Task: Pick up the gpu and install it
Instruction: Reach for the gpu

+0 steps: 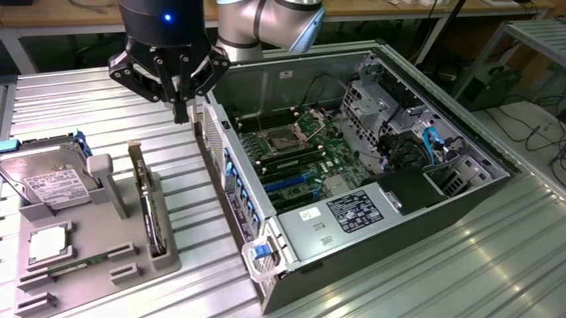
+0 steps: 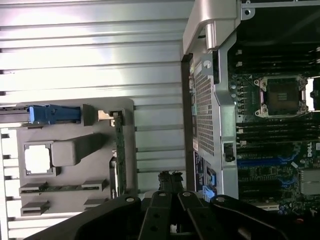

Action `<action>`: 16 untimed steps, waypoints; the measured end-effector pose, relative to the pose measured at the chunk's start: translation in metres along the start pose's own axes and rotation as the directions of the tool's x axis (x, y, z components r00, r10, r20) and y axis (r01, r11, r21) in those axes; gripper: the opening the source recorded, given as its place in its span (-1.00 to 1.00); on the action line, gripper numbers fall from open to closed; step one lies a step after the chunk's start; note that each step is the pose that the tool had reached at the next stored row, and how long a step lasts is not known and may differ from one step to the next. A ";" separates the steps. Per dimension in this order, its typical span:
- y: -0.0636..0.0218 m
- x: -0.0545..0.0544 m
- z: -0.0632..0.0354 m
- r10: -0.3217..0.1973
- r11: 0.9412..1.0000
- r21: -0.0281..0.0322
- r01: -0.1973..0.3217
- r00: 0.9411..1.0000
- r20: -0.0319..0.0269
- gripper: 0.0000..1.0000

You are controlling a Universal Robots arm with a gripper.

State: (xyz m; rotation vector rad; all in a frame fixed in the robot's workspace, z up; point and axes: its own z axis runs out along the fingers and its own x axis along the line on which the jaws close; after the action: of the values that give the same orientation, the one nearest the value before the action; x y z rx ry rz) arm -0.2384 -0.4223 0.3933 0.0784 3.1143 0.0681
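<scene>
The gpu point(image 1: 146, 199) stands on edge in a slot of the grey holder point(image 1: 132, 228), a thin dark card with a pale bracket at its far end. In the wrist view the gpu point(image 2: 119, 155) appears edge-on along the holder's point(image 2: 75, 145) side. My gripper point(image 1: 181, 114) hangs above the ribbed metal table, between the holder and the open computer case point(image 1: 292, 262). Its fingers are shut with nothing between them. The gripper point(image 2: 170, 181) is apart from the card, well above it and toward the case.
The holder also carries a silver hard drive point(image 1: 44, 177) in a blue frame, a square processor point(image 1: 49, 240) and a memory stick point(image 2: 62, 187). Inside the case lie the motherboard's processor socket point(image 1: 287, 139) and blue expansion slots point(image 1: 287, 185). The case wall point(image 2: 210, 110) stands close beside my gripper.
</scene>
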 end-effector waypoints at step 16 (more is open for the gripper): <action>-0.0075 0.022 -0.0009 -0.008 1.000 0.000 0.008 1.000 0.000 -0.79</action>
State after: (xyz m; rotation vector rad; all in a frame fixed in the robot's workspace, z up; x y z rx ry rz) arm -0.2605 -0.4287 0.3933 0.0662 3.1148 0.0682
